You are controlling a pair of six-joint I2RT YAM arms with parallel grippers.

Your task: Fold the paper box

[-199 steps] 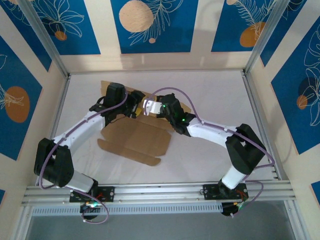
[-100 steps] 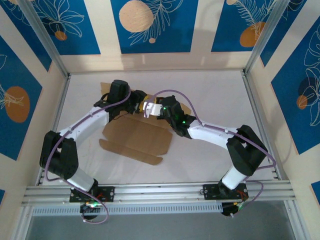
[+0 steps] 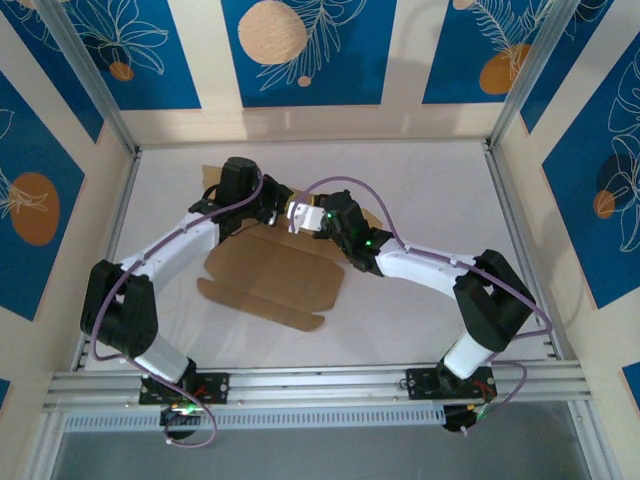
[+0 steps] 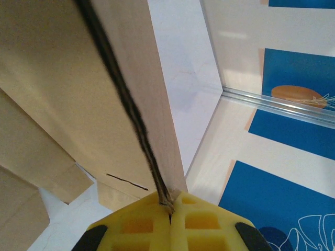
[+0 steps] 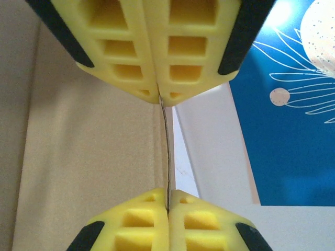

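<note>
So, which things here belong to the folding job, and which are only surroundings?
For the job:
- paper box
- left tool and right tool, both shut on its edge

Only surroundings:
- white table
- blue patterned walls
- metal rail

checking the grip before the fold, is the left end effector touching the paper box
Touching. In the left wrist view the left end effector is shut on the paper box, with the cardboard edge pinched between its yellow pads.
</note>
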